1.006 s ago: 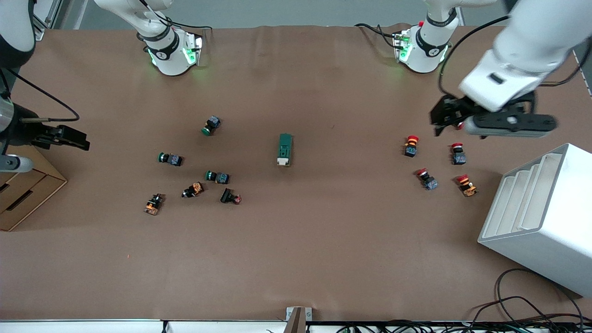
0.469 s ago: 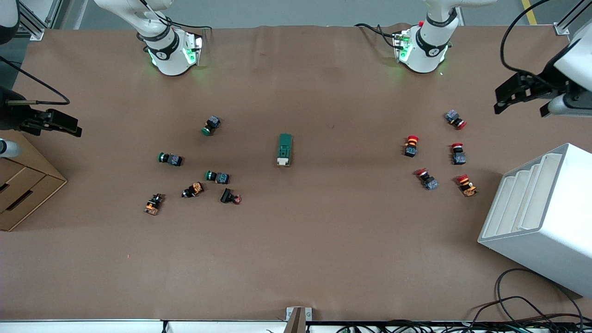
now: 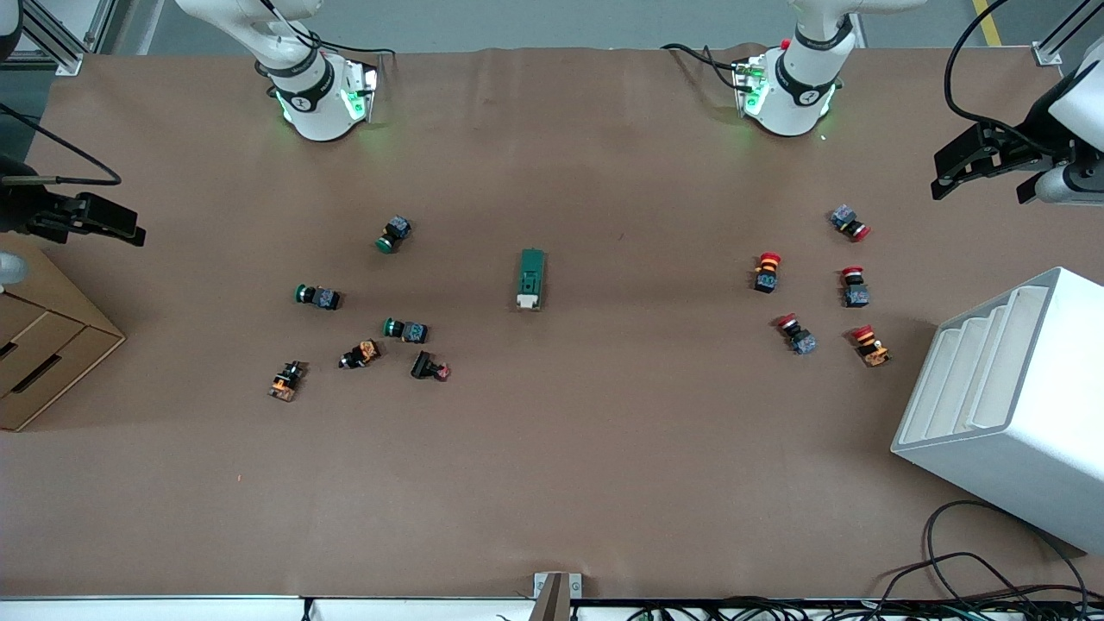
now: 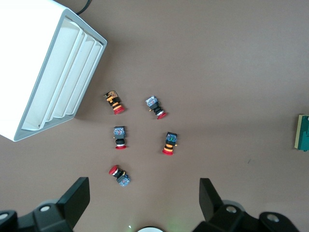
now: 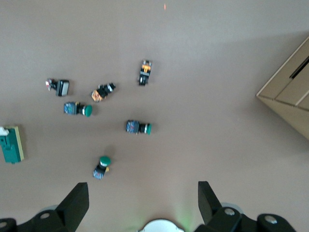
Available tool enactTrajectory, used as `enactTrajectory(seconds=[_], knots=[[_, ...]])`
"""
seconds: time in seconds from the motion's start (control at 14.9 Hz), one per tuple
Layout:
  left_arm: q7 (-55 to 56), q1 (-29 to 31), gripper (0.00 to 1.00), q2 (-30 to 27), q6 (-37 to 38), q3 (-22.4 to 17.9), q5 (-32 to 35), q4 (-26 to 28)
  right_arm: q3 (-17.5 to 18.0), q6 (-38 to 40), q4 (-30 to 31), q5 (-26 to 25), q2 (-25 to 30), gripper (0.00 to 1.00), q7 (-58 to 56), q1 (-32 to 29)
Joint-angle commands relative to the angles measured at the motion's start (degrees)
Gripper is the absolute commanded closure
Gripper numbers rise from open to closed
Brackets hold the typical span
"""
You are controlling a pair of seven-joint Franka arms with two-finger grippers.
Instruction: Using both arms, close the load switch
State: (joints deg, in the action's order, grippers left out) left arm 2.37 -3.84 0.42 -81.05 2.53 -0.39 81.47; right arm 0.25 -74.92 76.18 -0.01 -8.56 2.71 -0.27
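Brown paper covers the surface (image 3: 552, 466), with a white slotted rack (image 3: 1009, 405) nearest the front camera at the left arm's end and a cardboard drawer box (image 3: 43, 345) at the right arm's end. Midway between 5 red-capped push buttons (image 3: 767, 272) and a cluster of green-capped and orange push buttons (image 3: 405, 329) lies the load switch (image 3: 531, 279), its white lever end toward the camera, untouched. Left gripper (image 3: 983, 162) and right gripper (image 3: 86, 220) hang over the surface's 2 ends, both with fingers apart and holding nothing.
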Motion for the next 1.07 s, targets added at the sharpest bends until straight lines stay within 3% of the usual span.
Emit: enactTrajectory(seconds=[0.0, 0.47, 1.01], knots=[[-0.8, 0.1, 0.00, -1.3, 0.4, -0.4, -0.1, 0.9, 0.9, 2.6, 0.4, -0.3, 1.1, 0.00, -0.1, -0.5], [-2.4, 3.1, 0.00, -1.8, 1.0, -0.2, -0.4, 1.6, 0.7, 0.0, 9.2, -0.4, 10.0, 0.00, -0.2, -0.6], [-1.8, 2.1, 0.00, -0.9, 1.0, 0.5, 0.0, 1.2, 0.7, -0.8, 10.3, 0.5, 12.1, 0.00, -0.1, -0.6]])
